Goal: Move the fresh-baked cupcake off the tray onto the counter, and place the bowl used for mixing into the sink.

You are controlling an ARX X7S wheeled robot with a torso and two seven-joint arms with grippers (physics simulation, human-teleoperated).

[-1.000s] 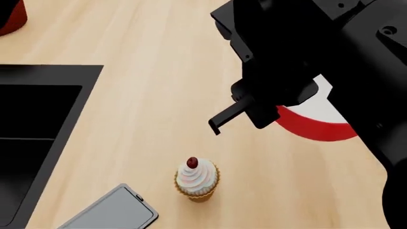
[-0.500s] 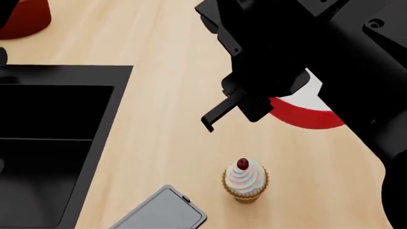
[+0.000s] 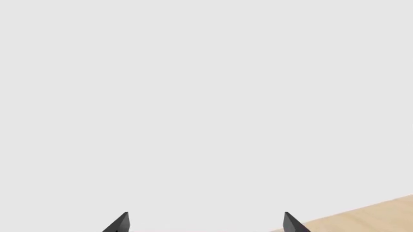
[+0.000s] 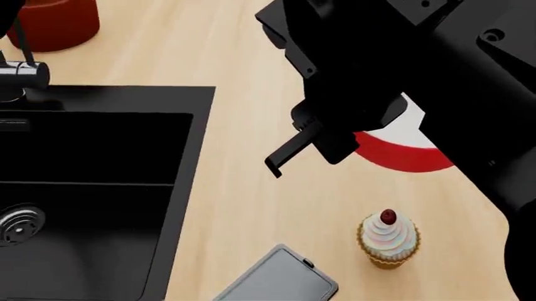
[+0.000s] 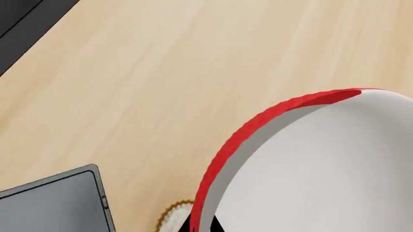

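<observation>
Directly beneath the right hand sits the bowl.

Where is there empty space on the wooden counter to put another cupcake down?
The widest bare patch of counter lies between the sink and the bowl, running up past the red pot. A smaller gap sits between the sink edge and the cupcake. It is crowded near the tray and under the right arm.

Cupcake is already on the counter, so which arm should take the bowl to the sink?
Right. Its gripper hangs at the bowl, whose rim fills the right wrist view. The left wrist view shows only blank background and counter.
</observation>
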